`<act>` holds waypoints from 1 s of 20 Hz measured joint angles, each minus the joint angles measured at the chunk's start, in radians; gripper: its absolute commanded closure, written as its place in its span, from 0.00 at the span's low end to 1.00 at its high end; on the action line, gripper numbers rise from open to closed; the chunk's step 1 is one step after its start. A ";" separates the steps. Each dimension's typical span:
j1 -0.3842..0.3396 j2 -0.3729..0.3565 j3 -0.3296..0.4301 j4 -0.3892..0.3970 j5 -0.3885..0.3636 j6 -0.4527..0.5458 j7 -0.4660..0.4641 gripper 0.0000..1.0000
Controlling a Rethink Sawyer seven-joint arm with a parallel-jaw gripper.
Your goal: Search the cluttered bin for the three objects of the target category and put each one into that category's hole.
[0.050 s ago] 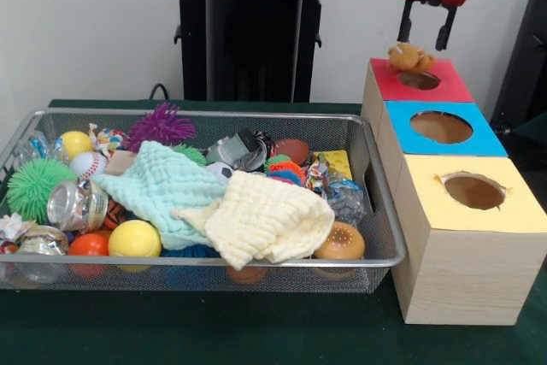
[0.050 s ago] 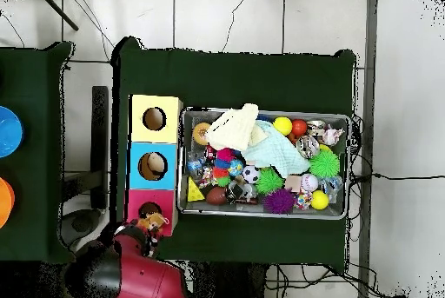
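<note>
This looks like a robotics lab set up for trials. A counter point(image 2: 235, 73) under dark green cloth stands on a pale tiled floor point(image 2: 226, 16) crossed by loose cables point(image 2: 382, 175). On it sit a wire bin point(image 1: 376, 211) heaped with toys and a wooden box point(image 1: 461, 271) with three holes on red, blue and yellow tops. A plain white wall point(image 1: 85, 23) stands behind.

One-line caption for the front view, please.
Open gripper above a small orange plush toy resting at the red box's hole, beside the cluttered wire bin.
</note>
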 measured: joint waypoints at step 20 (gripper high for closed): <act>0.081 -0.058 -0.127 -0.084 -0.002 0.259 0.124 0.00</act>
